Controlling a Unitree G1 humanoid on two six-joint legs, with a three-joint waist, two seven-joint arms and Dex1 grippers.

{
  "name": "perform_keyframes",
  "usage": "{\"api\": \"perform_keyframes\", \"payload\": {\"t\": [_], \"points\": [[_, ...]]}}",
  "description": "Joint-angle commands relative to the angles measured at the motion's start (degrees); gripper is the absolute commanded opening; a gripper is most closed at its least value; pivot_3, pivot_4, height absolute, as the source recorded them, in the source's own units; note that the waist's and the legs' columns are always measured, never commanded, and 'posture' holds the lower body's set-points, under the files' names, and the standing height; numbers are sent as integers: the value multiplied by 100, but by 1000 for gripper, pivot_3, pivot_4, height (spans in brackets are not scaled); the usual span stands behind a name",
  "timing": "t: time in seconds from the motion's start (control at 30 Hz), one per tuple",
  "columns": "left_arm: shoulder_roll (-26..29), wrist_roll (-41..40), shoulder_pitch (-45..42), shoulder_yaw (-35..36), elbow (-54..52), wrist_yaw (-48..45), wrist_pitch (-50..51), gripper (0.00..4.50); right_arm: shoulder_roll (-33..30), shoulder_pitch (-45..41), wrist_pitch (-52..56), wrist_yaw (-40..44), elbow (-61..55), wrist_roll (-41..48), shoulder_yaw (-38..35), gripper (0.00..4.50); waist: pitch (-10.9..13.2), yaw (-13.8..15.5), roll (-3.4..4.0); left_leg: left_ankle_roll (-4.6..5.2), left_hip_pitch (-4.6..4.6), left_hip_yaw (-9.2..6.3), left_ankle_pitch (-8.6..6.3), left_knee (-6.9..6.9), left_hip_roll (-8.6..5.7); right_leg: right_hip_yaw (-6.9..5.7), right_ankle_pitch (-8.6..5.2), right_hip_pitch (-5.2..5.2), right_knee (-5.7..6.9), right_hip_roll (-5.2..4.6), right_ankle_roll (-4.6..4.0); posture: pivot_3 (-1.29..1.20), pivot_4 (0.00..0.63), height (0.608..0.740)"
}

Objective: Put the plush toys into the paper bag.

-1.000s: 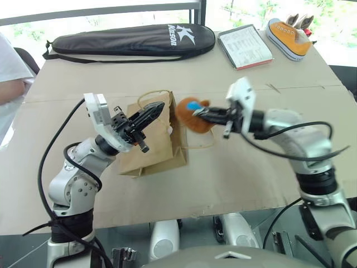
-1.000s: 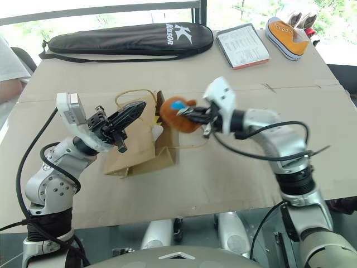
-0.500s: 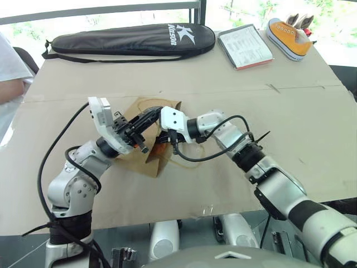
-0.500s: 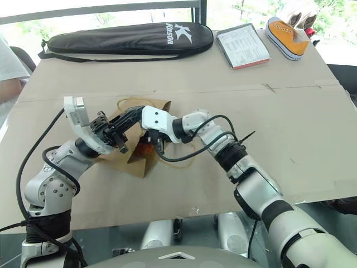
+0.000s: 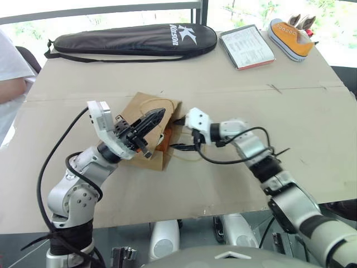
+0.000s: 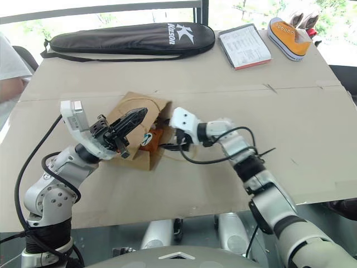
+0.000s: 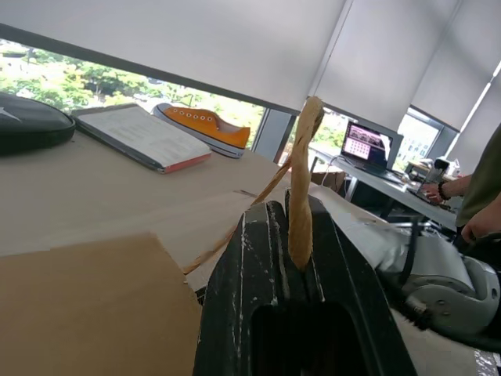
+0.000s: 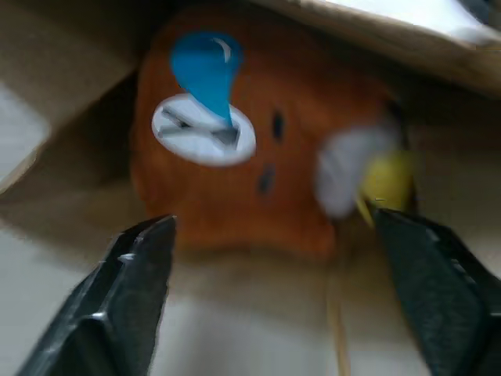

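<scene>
Here the paper bag (image 5: pixel 146 129) lies on the cardboard-covered bench (image 5: pixel 290 106), a little toward 9 o'clock of the bench's middle, its mouth facing 3 o'clock. The left gripper (image 5: pixel 158 115) sits over the bag with its fingers pressed together on one twisted paper handle (image 7: pixel 300 192); in the left wrist view that handle rises in a loop from between the black fingers. Just inside the bag's mouth sits the brown bear head (image 8: pixel 243 157), its blue-and-white face patch toward the opening; beside it a bit of white and yellow shows, too blurred to name with certainty. The right gripper (image 5: pixel 181 134) is at the mouth of the bag, on its 3 o'clock side, fingers spread wide with one fingertip (image 8: pixel 141 258) on either side of the bear and not touching it.

Along the far edge, toward 12 o'clock, lies a long black zippered case (image 5: pixel 131 40); at about 1 o'clock rests a printed booklet (image 5: pixel 246 47), and beyond it, near the far corner, an orange sneaker (image 5: pixel 289 38). A person's white sleeve (image 5: pixel 12 61) shows at the 9 o'clock edge
</scene>
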Motion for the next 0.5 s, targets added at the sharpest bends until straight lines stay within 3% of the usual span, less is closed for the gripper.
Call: {"api": "perform_keyframes", "payload": {"t": [0.03, 0.27, 0.37, 0.5], "points": [[11, -78, -135, 131, 78, -14, -67, 0, -352, 309, 1037, 12, -1511, 452, -297, 3866, 0, -8, 0, 0, 0, 1, 0, 0, 0, 0, 0, 0, 0, 0, 0, 0, 150, 740], [20, -47, -307, 84, 238, -109, -92, 0, -1059, 1077, 3238, -691, -3067, 724, -635, 3866, -1, 5, -1, 0, 0, 3, 0, 1, -1, 2, -1, 0, -4, 0, 0, 0, 150, 740], [5, -101, -383, 142, 286, -106, -102, 0, -955, 1480, 4644, -1161, -3349, 1147, -990, 3866, -2, 13, -3, 0, 0, 3, 0, 3, -1, 3, -11, 0, -4, 0, -18, 0, 150, 740], [-154, -476, -499, 300, 345, 111, 36, 0, -574, 1540, 4921, -1493, -2832, 1280, -1018, 3866, -4, -22, -6, 1, 5, 8, 0, 3, -1, 12, -11, 0, -3, 1, -19, 0, 150, 740]]}}
